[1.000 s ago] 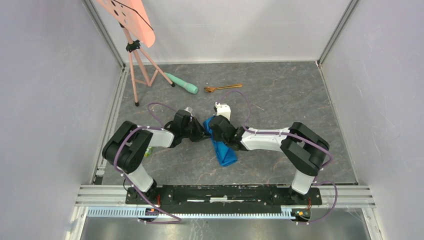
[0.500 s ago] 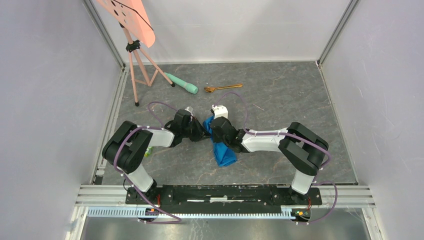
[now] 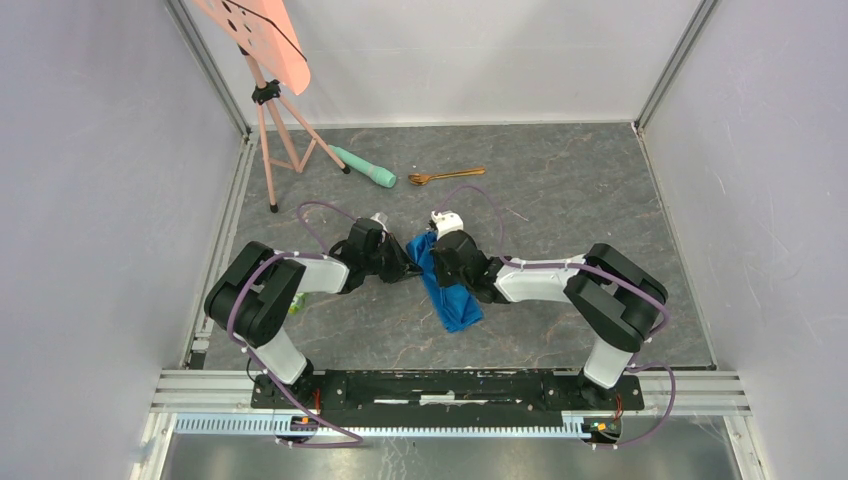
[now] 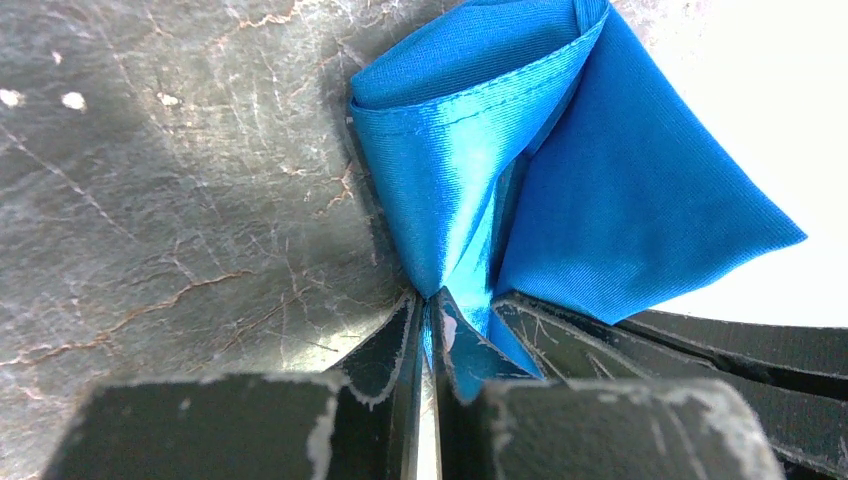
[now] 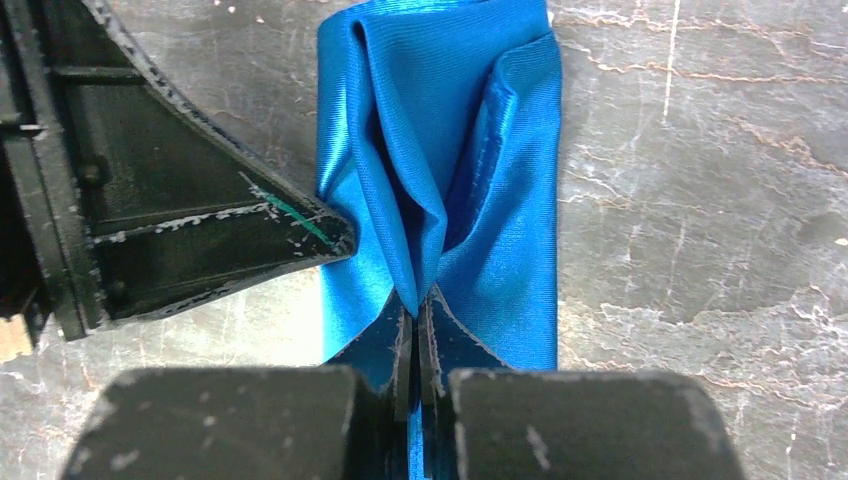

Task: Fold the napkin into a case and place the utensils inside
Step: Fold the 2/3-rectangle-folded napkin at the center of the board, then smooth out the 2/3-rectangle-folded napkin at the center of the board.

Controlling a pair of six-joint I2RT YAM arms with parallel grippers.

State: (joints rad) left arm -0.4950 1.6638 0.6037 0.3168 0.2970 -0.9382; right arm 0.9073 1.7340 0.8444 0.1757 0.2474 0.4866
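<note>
the bright blue soft cloth napkin [image 3: 453,302] lies bunched on the grey marbled table [image 3: 570,200] between the arms. left gripper [image 4: 431,306] and right gripper [image 5: 415,312] each clamp a pinched fold, apparently near its far end.

— What carries everything here?
— A table [image 3: 560,200] with a dark grey, marbled top, veined with brownish cracks.
— And what lies on it?
— Near the middle, a bright blue napkin [image 3: 455,305], bunched into a narrow creased strip that runs toward the near edge, its near end flat on the top.
— Anything farther back?
— A mint-green cylinder [image 3: 365,168], lying at a slant, and just to its right a copper-gold spoon [image 3: 445,176], the two apart. In the far left corner a pink tripod [image 3: 268,160] stands on the top, one foot close to the cylinder.
</note>
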